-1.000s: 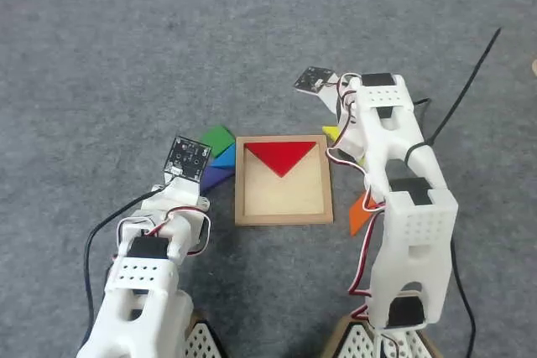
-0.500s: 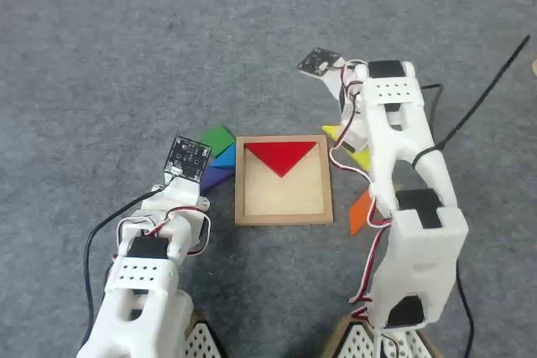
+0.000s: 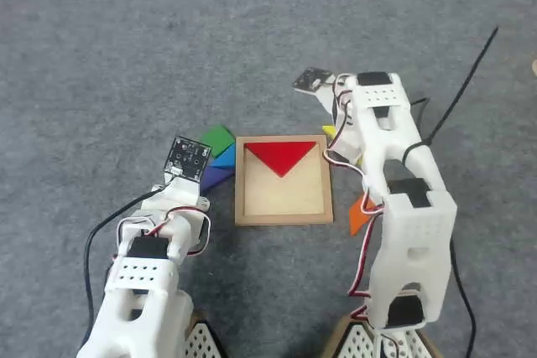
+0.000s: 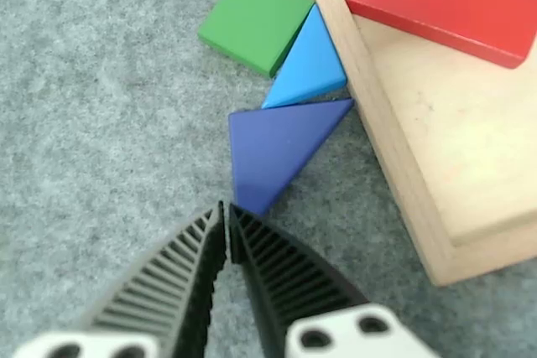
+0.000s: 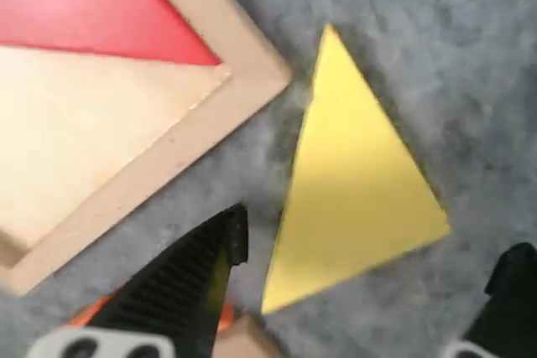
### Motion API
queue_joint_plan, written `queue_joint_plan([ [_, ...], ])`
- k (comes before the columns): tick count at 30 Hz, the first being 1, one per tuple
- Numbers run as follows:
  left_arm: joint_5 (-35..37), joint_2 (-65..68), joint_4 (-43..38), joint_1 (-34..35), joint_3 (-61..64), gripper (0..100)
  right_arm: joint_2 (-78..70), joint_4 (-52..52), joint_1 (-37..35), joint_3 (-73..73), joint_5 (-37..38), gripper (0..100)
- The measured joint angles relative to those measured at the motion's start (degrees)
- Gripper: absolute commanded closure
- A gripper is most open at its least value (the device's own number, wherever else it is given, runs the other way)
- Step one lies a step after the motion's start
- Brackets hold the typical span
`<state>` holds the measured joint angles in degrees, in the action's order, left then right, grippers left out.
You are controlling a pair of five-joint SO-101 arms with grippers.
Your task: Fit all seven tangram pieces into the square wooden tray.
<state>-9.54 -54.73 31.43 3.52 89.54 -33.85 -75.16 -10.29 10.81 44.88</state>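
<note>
- From above, my right arm [image 3: 403, 207] hides most of the yellow triangle [image 3: 329, 132] and the orange piece [image 3: 359, 216].
- At my right wrist, the tray [image 5: 168, 157] and one finger [image 5: 513, 284] run off the edge.

The grey worktop [image 3: 101, 64] is lit brightly and evenly from overhead, so that only soft, short shadows are laid beside the arms [image 3: 403, 207] and along the wooden tray [image 3: 283, 219]. In the right wrist view the yellow triangle [image 5: 352, 199] is shaded toward one corner, and a dark band is cast between it and the tray's rim.
</note>
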Motion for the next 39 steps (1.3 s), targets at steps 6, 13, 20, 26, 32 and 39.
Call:
queue_joint_plan([
  [6, 0.0, 0.0, 0.0, 0.0, 0.0, 99, -2.0, 1.7, 0.4, 0.2, 3.9, 56.4],
  [13, 0.0, 0.0, 0.0, 0.0, 0.0, 99, -2.2, 1.5, 0.4, 0.3, 6.5, 67.9],
  [20, 0.0, 0.0, 0.0, 0.0, 0.0, 99, -2.3, 0.0, 0.7, 1.3, 7.7, 72.8],
  [26, 0.0, 0.0, 0.0, 0.0, 0.0, 99, -2.3, -0.5, 0.8, 1.3, 7.7, 73.8],
  [32, 0.0, 0.0, 0.0, 0.0, 0.0, 99, 0.0, -3.3, 0.8, 0.4, 5.4, 76.8],
  [39, 0.0, 0.0, 0.0, 0.0, 0.0, 99, 6.7, -7.1, 1.0, 0.2, 2.1, 70.9],
])
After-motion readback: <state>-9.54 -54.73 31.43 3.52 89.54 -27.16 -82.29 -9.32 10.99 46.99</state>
